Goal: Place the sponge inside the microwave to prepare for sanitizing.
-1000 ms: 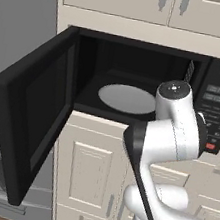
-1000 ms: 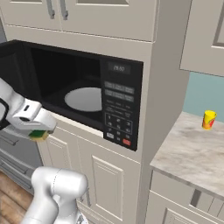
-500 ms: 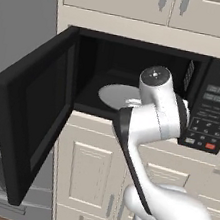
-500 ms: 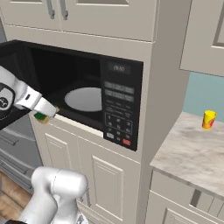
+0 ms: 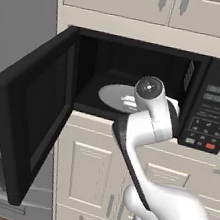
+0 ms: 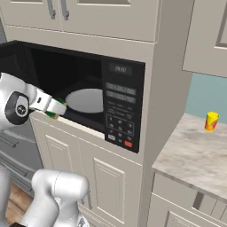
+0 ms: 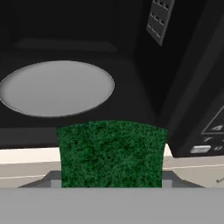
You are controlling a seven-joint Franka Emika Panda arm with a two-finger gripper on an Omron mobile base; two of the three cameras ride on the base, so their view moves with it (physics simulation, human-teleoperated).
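My claw (image 6: 56, 110) is clenched on the sponge (image 7: 112, 153), green face toward my camera, at the microwave (image 6: 119, 95) mouth; the grey turntable (image 7: 57, 88) lies at eleven o'clock beyond it.

Rough green sponge (image 7: 113, 153) (scouring face), matt turntable (image 7: 57, 87)

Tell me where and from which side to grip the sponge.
Grip the sponge across its two narrow side edges, from over its green face, as the hand does. The sponge is a thin flat slab, so clamping the sides leaves the front end free to reach the microwave.
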